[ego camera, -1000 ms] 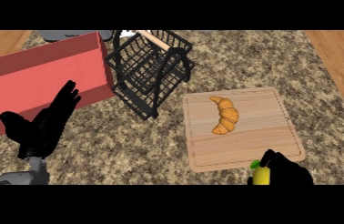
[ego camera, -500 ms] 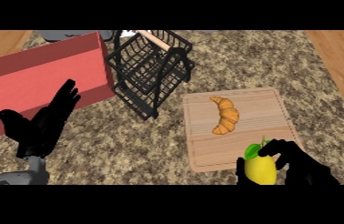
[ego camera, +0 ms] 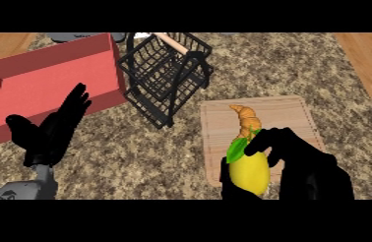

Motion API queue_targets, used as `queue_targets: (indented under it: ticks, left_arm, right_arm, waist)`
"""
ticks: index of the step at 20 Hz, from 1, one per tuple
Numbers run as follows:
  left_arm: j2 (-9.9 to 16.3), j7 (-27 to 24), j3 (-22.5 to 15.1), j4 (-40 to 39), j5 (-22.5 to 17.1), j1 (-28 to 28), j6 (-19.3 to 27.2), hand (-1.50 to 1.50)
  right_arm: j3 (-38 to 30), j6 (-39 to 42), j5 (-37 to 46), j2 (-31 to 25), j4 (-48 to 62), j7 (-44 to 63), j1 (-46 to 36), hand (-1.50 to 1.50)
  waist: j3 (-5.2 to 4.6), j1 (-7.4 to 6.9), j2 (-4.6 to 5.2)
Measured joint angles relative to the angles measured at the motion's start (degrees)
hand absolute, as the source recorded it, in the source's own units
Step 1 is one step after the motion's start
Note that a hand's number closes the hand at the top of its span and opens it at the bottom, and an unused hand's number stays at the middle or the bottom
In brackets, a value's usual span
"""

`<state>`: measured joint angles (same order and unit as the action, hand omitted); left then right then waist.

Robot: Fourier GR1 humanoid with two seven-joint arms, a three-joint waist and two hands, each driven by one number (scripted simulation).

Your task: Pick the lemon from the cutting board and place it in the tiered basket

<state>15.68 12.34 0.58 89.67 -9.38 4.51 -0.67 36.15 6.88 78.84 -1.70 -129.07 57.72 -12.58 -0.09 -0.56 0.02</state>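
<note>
Whereas a moment earlier it sat lower, the yellow leafed lemon (ego camera: 250,172) now rises over the wooden cutting board (ego camera: 291,113), right hand (ego camera: 305,169) fingers curled round it; transfer to the black wire tiered basket (ego camera: 167,76) remains.

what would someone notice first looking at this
Most striking is the yellow lemon with its green leaf, held in the right hand at the lower right, over the cutting board; a croissant lies on the board just behind it. Next comes the black tiered basket at top centre, beside a red box on the left.
</note>
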Motion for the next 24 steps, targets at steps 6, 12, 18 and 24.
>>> queue_targets:
  ticks: [6,12,18,24]
  left_arm:
    - [-0.42,-0.39,0.16,-1.63,0.21,0.98,-0.82,0.00]
    - [-1.40,-0.73,-1.02,-1.00,1.35,0.61,-0.68,0.00]
    - [-1.15,-0.22,-0.23,-1.34,0.92,1.65,-1.23,0.00]
    - [-0.88,-0.05,0.33,-0.78,0.66,0.90,-1.81,0.00]
  right_arm:
    - [-1.50,-0.80,-6.81,1.00,13.48,4.50,-18.44,1.50]
    - [-4.61,-4.45,-13.82,1.18,28.12,6.99,-32.11,1.50]
    - [-6.76,-8.58,-19.56,1.19,41.70,7.21,-41.49,1.50]
    - [-7.80,-12.33,-23.93,1.18,50.80,7.35,-45.75,1.50]
  waist:
    - [-0.01,-0.63,0.09]
    - [-0.01,-1.52,0.15]
    - [-0.01,-1.87,0.26]
    - [0.02,-1.74,0.21]
